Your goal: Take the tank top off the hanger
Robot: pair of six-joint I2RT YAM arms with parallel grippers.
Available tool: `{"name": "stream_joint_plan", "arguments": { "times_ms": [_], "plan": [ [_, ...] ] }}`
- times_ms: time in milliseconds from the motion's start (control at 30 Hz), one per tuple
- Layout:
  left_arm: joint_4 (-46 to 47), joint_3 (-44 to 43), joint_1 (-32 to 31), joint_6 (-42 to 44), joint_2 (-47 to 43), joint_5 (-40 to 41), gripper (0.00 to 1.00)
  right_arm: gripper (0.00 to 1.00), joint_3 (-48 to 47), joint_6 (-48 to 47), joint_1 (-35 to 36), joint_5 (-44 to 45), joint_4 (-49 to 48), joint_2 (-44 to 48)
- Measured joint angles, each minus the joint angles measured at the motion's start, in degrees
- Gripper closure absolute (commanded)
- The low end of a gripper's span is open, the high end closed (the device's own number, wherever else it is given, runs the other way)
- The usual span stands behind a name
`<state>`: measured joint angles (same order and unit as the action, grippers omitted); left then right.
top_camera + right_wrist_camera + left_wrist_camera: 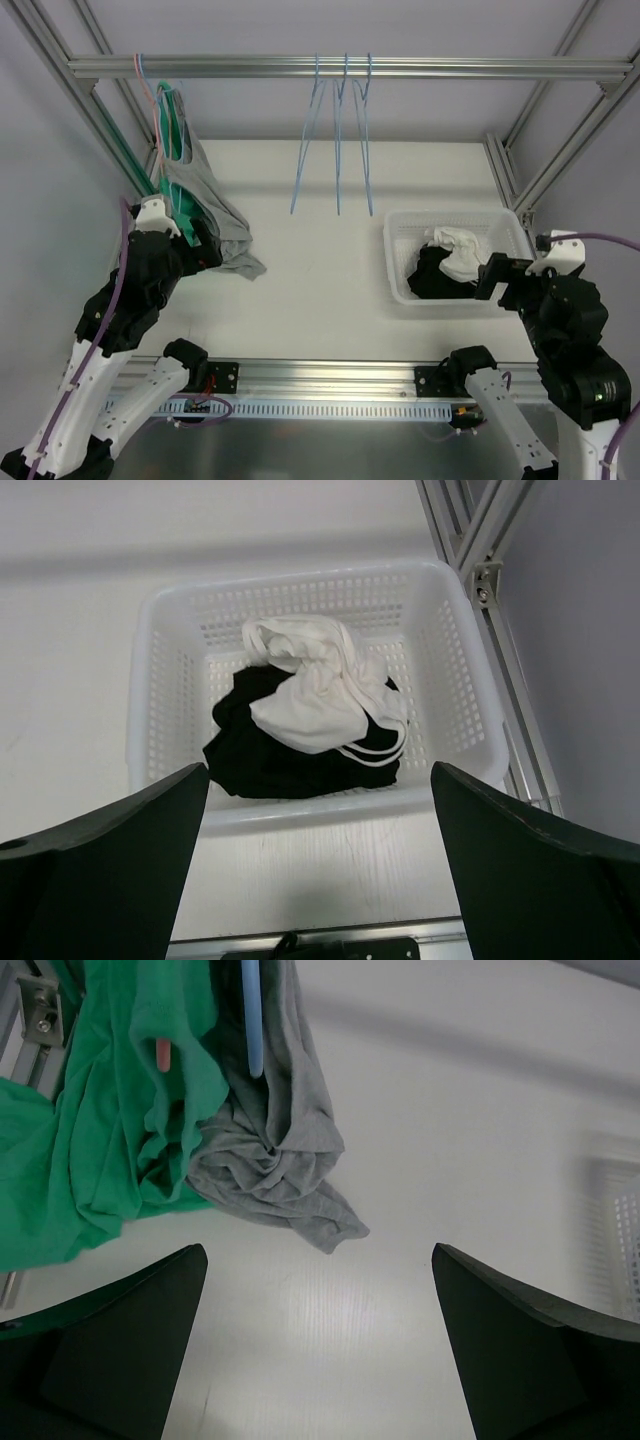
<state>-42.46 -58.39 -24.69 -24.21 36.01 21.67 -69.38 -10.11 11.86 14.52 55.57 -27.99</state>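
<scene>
Grey tank top [285, 1130] is hanging from its hanger [252, 1020] at left, hem touching table [330, 280]. Left gripper [318, 1260] is hovering near, spread wide, empty; probably best pinching a strap. Right gripper [320, 780] is gaping empty over basket [290, 588].

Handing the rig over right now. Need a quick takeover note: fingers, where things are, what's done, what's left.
Left gripper: fingers open, empty, beside the gray tank top.
Right gripper: fingers open, empty, above the white basket.
Things: the gray tank top and green tank top hang at the left end of the rail, the gray one's lower end bunched on the table. Three bare blue hangers are mid-rail. A white garment lies on a black garment in the basket.
Done: those two look finished.
Left: take gray and green off their hangers.
</scene>
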Motion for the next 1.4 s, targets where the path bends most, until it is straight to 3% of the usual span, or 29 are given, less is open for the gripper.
{"name": "stream_joint_plan", "arguments": {
  "times_ms": [200, 333, 1100, 1400],
  "plan": [
    [-1.51, 3.67, 0.7, 1.22, -1.2, -0.59, 0.01, 0.01, 4.9, -1.29, 2.67, 3.58, 3.82, 9.55],
    [-1.44, 4.0, 6.23, 1.29, -0.37, -3.34, 0.02, 0.01, 7.74, -1.53, 3.87, 4.66, 4.24, 13.07],
    [-1.22, 8.24, 7.67, 2.82, -8.28, -7.41, 0.01, 0.0, 13.49, 1.51, 5.22, 10.01, 3.45, 14.12],
    [-1.09, 9.16, 7.67, 3.87, -7.43, -8.11, 0.01, 0.01, 13.55, 2.1, 5.22, 9.9, 3.39, 13.62]
  ]
}}
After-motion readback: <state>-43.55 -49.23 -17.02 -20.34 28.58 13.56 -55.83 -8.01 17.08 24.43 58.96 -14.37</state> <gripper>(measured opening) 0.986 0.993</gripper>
